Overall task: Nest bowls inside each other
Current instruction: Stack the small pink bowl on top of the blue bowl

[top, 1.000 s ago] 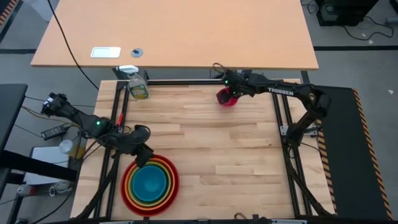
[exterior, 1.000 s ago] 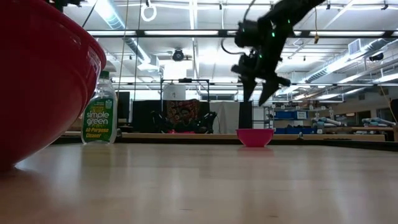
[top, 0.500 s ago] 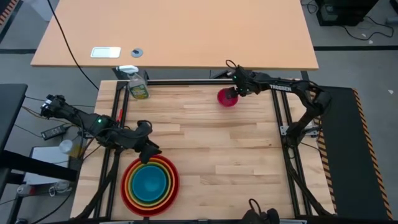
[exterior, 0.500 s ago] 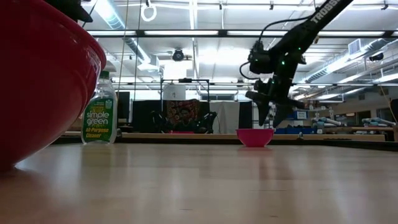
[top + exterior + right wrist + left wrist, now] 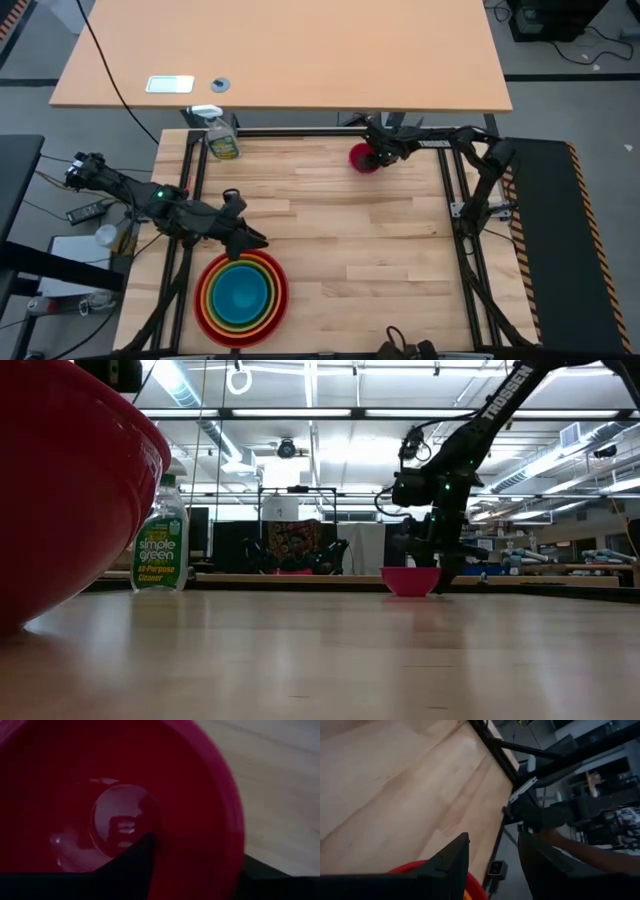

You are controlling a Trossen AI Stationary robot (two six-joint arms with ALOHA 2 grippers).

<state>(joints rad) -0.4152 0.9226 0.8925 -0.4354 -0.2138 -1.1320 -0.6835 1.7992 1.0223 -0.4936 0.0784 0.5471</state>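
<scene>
Magenta-pink bowl [image 5: 363, 158] rim sits between the lowered right gripper's [image 5: 374, 156] jaws.

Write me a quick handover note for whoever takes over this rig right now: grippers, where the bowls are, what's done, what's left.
Right gripper: down on the magenta-pink bowl at the table's far side, one finger inside the rim, one outside. The bowl sits on the table, not lifted.
Left gripper: open, empty, beside the stack's rim.
Done: red bowl, orange bowl, yellow-green bowl and blue bowl are nested at the near left.
Left: carry the pink bowl over and set it in the blue one.
The spray bottle at the far left corner is not part of the job.
</scene>
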